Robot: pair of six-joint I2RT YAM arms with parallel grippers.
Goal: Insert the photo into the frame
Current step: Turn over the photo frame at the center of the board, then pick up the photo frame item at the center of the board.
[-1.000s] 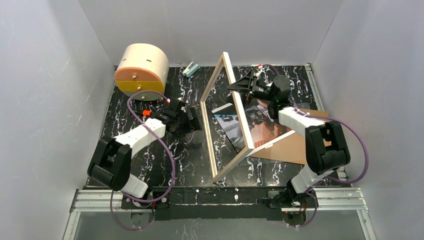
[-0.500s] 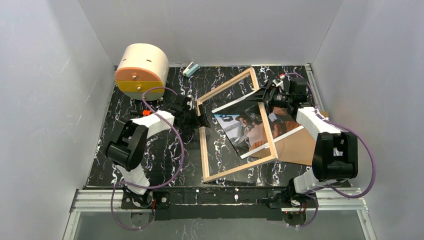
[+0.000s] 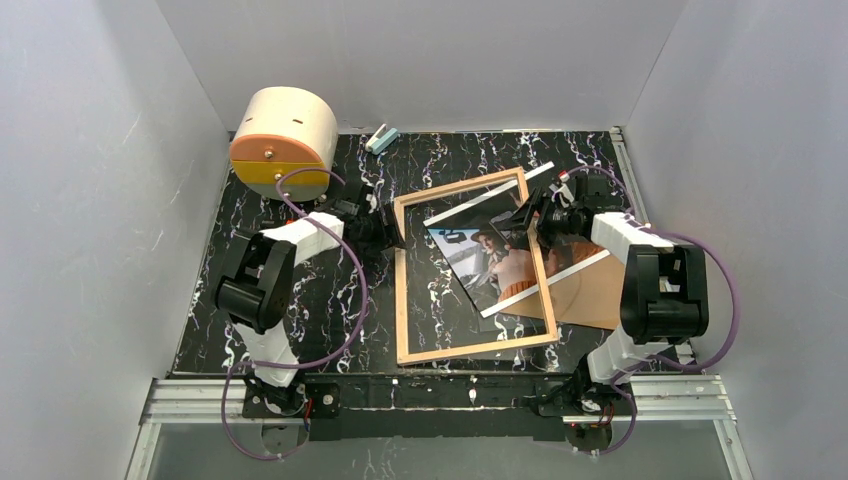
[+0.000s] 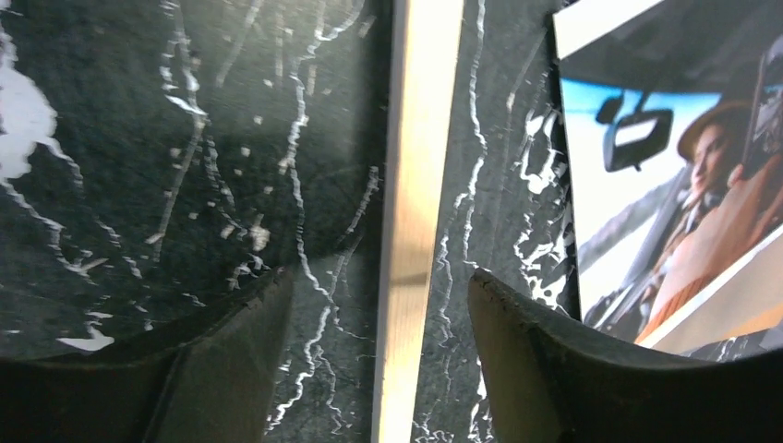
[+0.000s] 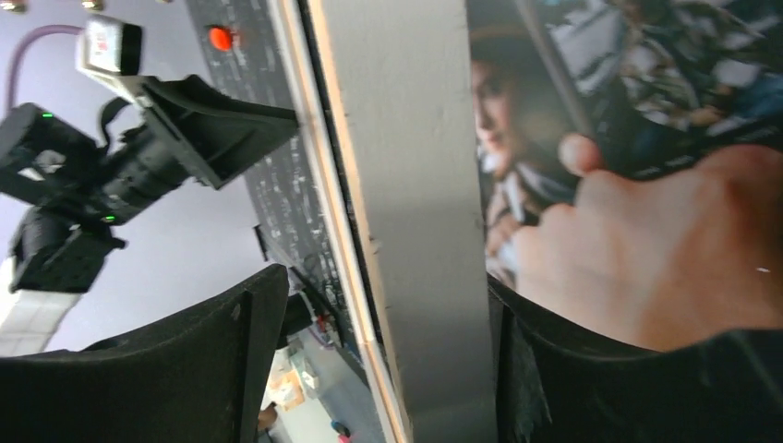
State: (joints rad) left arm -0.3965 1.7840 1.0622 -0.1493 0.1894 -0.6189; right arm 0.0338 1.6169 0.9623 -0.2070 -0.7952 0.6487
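The left claw (image 4: 380, 281) is seen open astride the left rim of the frame (image 3: 478, 348), with bare table (image 3: 330, 310) showing between the wood and each finger. Should it be shut off-centre, the rim could be shoved sideways and the frame slid across the table.

The photo (image 3: 490, 255) is laid askew under the frame. Its far corner and right end stick out past the frame's far and right rims. If the frame were pressed down or dragged as things lie, the print could be creased or pinned under the wood rather than seated inside it.

The right claw (image 5: 383, 277) is set around the right rim. A gap is seen beside one finger, so it is judged open and not clamped. A lift begun from there might let the frame drop.

The frame is found tilted, its right rim raised, at the middle of the table, reaching toward the near edge. It is a thin, light-wood rectangle around an empty opening. A brown backing board (image 3: 592, 295) is seen under the photo's right part, toward the right edge.
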